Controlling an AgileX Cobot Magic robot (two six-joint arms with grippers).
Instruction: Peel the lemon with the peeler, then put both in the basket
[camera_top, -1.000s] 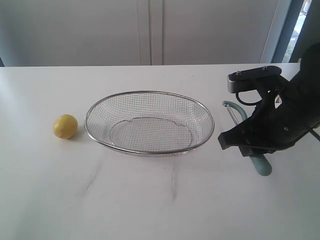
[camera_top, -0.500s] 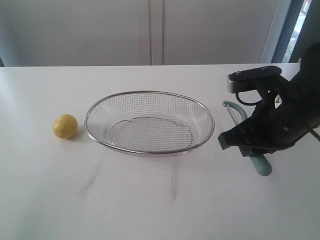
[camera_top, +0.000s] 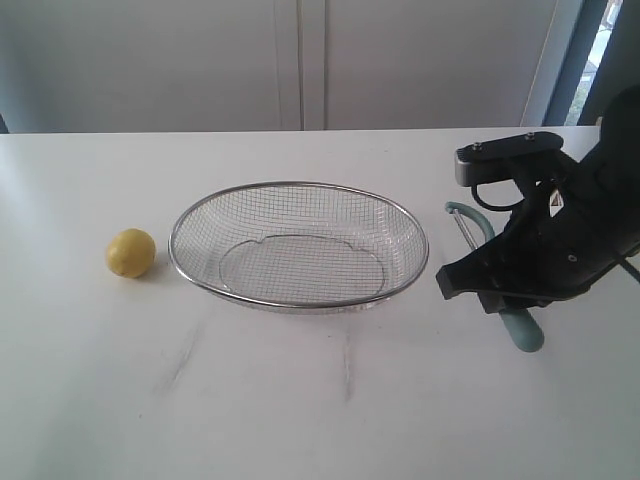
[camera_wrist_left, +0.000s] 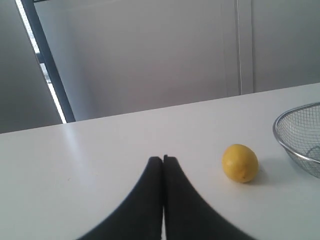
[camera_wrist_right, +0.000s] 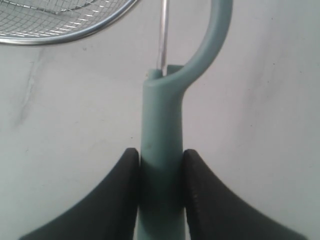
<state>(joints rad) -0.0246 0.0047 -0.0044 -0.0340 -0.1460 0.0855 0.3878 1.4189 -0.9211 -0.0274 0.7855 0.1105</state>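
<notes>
- white tabletop (camera_top: 300, 400), plain pale wall behind
- right end effector (camera_wrist_right: 160, 154) is pinching the peeler (camera_wrist_right: 161, 110) by its handle, long axis front-to-back, loop head at the far end
- basket (camera_top: 300, 186) sits between it and the lemon (camera_top: 131, 252), way over left
- left end effector (camera_wrist_left: 163, 161), pressed together and empty, looks nearer the lemon

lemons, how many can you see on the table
1. The lemon sits on the table, left of the basket and apart from it. None shows inside the basket's mesh; the right arm could hide a small patch of table.
</notes>
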